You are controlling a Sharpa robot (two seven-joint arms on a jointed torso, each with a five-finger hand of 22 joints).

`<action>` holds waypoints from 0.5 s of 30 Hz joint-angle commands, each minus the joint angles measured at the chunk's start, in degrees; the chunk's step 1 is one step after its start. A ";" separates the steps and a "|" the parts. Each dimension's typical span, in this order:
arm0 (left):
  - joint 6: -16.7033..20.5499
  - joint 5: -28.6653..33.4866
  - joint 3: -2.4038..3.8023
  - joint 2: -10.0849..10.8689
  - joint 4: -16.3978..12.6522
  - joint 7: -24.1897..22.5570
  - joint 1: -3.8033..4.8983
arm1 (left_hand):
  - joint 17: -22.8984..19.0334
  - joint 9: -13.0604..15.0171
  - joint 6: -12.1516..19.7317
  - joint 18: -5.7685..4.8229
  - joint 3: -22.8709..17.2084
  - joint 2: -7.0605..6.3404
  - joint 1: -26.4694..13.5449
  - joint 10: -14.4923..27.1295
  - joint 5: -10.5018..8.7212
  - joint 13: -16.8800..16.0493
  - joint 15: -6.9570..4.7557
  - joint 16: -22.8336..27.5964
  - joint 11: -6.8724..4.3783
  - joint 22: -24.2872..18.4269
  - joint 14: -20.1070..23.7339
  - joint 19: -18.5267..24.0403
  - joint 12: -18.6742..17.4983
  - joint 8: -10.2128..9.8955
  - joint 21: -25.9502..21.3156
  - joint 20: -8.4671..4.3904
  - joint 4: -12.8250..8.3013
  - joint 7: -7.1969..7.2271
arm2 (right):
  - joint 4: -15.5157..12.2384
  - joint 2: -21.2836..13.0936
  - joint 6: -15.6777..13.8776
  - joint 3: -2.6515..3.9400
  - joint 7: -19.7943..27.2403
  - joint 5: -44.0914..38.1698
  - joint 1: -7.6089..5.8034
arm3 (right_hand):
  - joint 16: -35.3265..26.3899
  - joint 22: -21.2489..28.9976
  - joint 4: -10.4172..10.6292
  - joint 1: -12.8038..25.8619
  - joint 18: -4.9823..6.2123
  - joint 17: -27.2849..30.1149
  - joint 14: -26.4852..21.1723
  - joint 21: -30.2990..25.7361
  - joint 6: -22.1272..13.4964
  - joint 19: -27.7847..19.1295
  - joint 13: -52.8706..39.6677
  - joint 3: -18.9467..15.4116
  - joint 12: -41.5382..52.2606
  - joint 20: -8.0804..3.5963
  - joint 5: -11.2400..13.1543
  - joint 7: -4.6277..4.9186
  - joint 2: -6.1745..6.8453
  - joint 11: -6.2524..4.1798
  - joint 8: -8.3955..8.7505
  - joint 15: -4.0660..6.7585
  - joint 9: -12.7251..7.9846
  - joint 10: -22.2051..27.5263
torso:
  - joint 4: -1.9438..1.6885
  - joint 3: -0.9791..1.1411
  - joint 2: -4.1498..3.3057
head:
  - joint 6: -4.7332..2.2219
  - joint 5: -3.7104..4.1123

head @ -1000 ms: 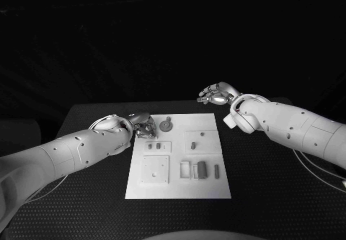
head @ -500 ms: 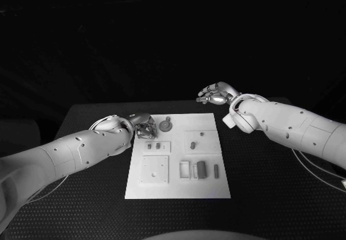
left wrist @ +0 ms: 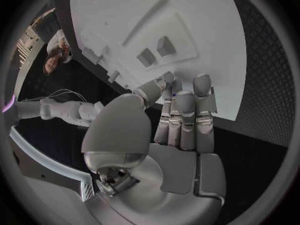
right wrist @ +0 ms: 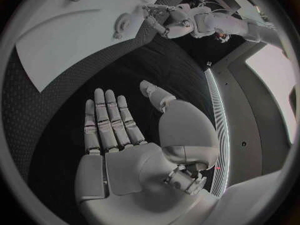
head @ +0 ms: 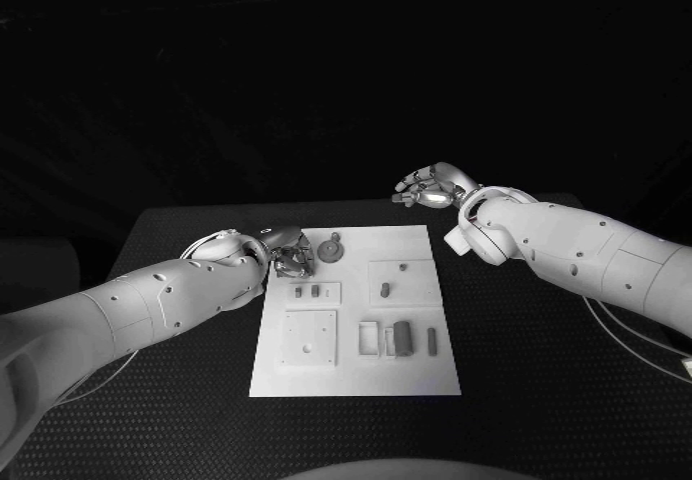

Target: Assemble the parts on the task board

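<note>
The white task board point(head: 358, 372) lies in the middle of the table. On it sit a round grey part with a tab point(head: 333, 248), two small parts side by side point(head: 307, 292), one small part point(head: 387, 291) and grey blocks point(head: 402, 338) nearer me. My left hand point(head: 289, 252) hovers at the board's far left corner, just left of the round part. In the left wrist view its fingers point(left wrist: 181, 110) are curled in side by side, the thumb close against them, with nothing seen in them. My right hand point(head: 430, 186) hangs raised beyond the far right corner, palm point(right wrist: 125, 160) bare, fingers stretched.
The black table point(head: 548, 380) spreads to both sides of the board. A square white plate point(head: 310, 337) and a pale frame point(head: 371, 339) sit in the board's near half. The right wrist view shows the board point(right wrist: 75, 40), the round part point(right wrist: 123, 22) and my left hand point(right wrist: 164, 16).
My right hand has stayed still. My left hand has stayed almost still at the board's corner.
</note>
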State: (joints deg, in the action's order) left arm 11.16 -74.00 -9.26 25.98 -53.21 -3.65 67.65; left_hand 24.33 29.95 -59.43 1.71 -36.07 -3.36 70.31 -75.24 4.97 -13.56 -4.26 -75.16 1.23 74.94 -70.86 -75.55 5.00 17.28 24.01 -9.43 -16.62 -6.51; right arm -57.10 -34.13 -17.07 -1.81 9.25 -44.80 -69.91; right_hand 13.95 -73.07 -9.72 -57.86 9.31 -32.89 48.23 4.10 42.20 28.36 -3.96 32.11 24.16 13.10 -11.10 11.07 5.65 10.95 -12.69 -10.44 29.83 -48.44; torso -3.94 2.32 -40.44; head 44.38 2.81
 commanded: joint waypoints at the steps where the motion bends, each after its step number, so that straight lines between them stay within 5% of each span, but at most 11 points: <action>1: -1.56 -0.59 -0.10 -0.23 -0.28 0.04 -0.21 | 0.07 -0.13 -0.28 3.60 -0.35 0.47 -0.02 -1.07 0.40 -2.73 -0.19 0.23 0.79 0.88 0.14 0.20 0.08 0.16 -0.34 -0.27 0.09 -0.06 | -0.01 0.03 0.29 0.02 0.66 -0.05 0.01 | 0.14 -0.10 -0.08 -0.35 -0.78 0.10 -0.13 -0.31 -0.48 -0.39 0.04 -0.36 -0.40 0.02 0.24 1.86 -0.24 0.12 -0.32 -0.34 -0.10 -0.36 | 0.00 0.01 0.01 | -0.04 0.01; 15: -1.43 -0.62 -0.15 -0.39 -0.28 0.36 -0.21 | 0.18 -0.11 -0.34 3.55 -0.33 0.51 -0.03 -1.15 0.40 -2.81 -0.20 0.23 0.77 0.96 0.18 0.23 0.03 0.19 -0.37 -0.31 0.08 -0.04 | -0.04 0.05 0.27 0.02 0.67 -0.05 0.01 | 0.17 -0.12 -0.07 -0.36 -0.78 0.14 -0.14 -0.31 -0.49 -0.40 0.04 -0.36 -0.43 0.02 0.23 1.86 -0.24 0.11 -0.35 -0.34 -0.16 -0.38 | -0.01 0.00 0.00 | -0.11 0.14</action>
State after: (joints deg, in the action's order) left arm 10.99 -74.27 -9.29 25.86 -53.37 -3.45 67.63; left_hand 24.44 29.78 -59.46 1.71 -36.02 -3.32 70.25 -75.33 5.25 -16.47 -4.19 -75.16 1.32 74.93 -70.94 -75.57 5.00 17.28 24.01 -9.41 -16.66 -6.54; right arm -57.07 -34.12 -17.07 -1.81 9.26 -44.80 -69.91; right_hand 13.95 -73.12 -9.72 -57.86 9.31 -32.84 48.23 4.10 42.20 28.36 -3.96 32.11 23.94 13.10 -11.10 11.07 5.65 10.95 -12.69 -10.44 29.78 -48.43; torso -3.94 2.32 -40.44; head 44.36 2.93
